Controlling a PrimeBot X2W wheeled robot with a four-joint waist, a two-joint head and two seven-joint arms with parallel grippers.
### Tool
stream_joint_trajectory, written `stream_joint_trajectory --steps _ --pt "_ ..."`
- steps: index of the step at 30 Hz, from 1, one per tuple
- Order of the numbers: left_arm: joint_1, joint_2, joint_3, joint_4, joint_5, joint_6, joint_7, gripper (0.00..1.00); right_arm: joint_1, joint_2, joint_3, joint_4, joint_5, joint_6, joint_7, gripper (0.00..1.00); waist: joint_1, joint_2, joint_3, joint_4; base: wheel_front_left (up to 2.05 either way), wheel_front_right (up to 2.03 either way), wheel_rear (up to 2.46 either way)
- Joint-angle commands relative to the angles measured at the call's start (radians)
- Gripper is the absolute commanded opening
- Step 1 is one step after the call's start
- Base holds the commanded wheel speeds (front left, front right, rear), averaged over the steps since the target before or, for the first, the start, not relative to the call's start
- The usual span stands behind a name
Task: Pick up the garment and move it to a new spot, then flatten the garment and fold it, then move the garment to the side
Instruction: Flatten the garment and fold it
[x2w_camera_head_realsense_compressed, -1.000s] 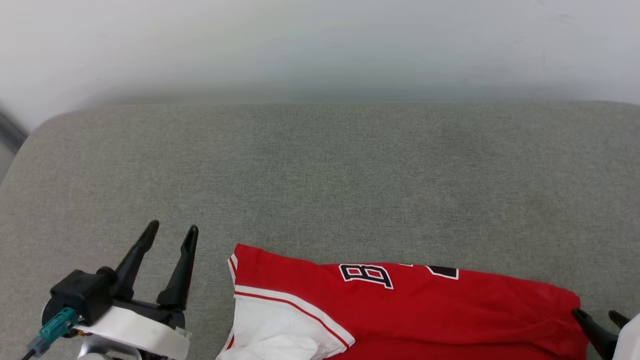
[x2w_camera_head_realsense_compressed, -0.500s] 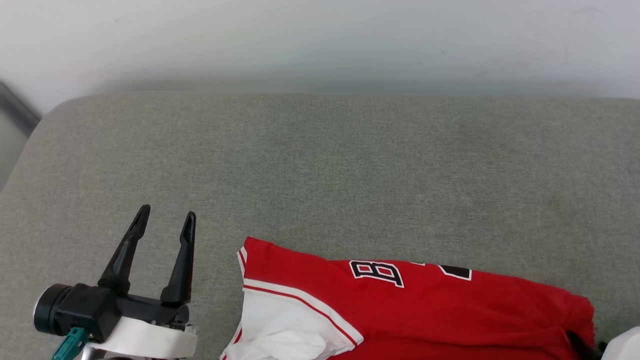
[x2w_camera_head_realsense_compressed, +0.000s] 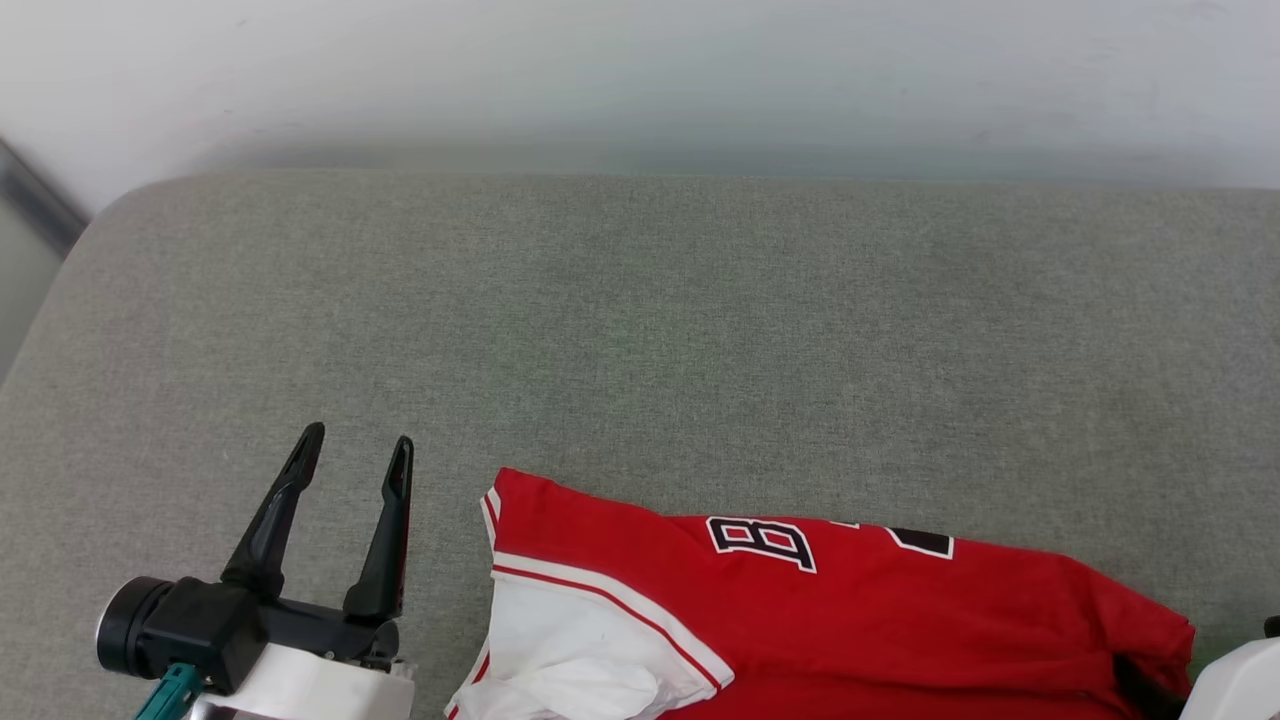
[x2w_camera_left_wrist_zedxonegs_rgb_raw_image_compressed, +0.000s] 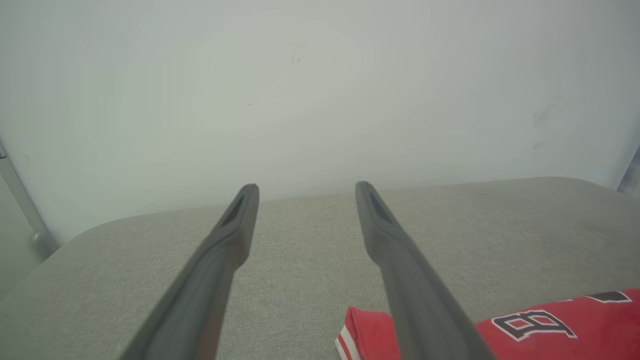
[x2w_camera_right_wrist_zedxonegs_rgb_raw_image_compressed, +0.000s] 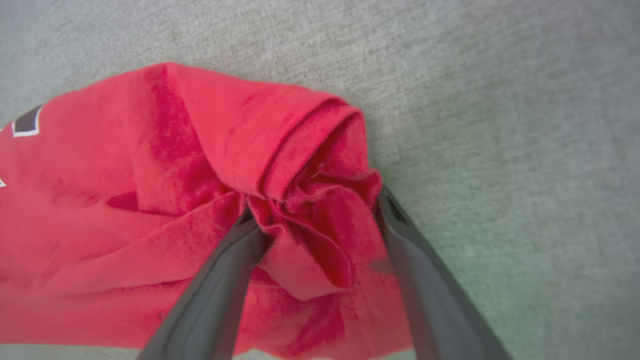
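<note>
Over on the left, the left gripper (x2w_camera_head_realsense_compressed: 357, 437) hovers well above the grey cushion (x2w_camera_head_realsense_compressed: 640, 330), fingers spread wide and holding nothing, a little way off the red jersey (x2w_camera_head_realsense_compressed: 850, 610). The jersey lies along the cushion's near edge: white sleeve (x2w_camera_head_realsense_compressed: 570, 650) at its left end, dark lettering (x2w_camera_head_realsense_compressed: 762, 540) in the middle, a crumpled bunch at the right.

And that's where the action is. The right gripper (x2w_camera_right_wrist_zedxonegs_rgb_raw_image_compressed: 316, 205) has its fingers wide apart, one either side of that bunch, nothing pinched. That fits a grab about to close. The cloth between those fingers is the thing to mind. Several layers are gathered there, so any motion should run straight along the fingers, not sideways, or the folds get dragged.

Poses: the left arm is raised and near level, fingers pointing toward the pale wall (x2w_camera_head_realsense_compressed: 640, 80). The right arm is tipped steeply down onto the jersey's right end.
</note>
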Motion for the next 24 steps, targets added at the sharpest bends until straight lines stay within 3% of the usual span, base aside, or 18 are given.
stream_joint_trajectory --steps 1,9,17,24 --pt "-0.007 -0.006 0.005 0.004 0.006 -0.004 -0.002 1.0 0.025 0.063 0.07 0.043 0.031 0.014 0.033 0.0 0.0 -0.0001 -0.002 0.001 0.0 0.0 0.0" --pt "0.007 -0.025 0.016 0.012 0.015 -0.015 -0.002 1.0 0.017 -0.048 0.024 -0.009 0.035 0.007 -0.041 0.0 0.0 -0.0001 -0.028 -0.005 0.0 0.0 0.0" --pt "0.02 -0.03 0.01 0.008 0.021 -0.017 -0.002 1.0 -0.002 -0.148 -0.091 -0.018 -0.042 0.007 -0.065 0.0 0.0 -0.0001 -0.044 -0.018 0.0 0.0 0.0" --pt "0.025 -0.023 0.002 0.006 0.017 -0.017 -0.002 1.0 -0.006 -0.158 -0.1 -0.066 -0.058 0.007 -0.042 0.0 0.0 -0.0001 -0.055 -0.03 0.0 0.0 0.0"
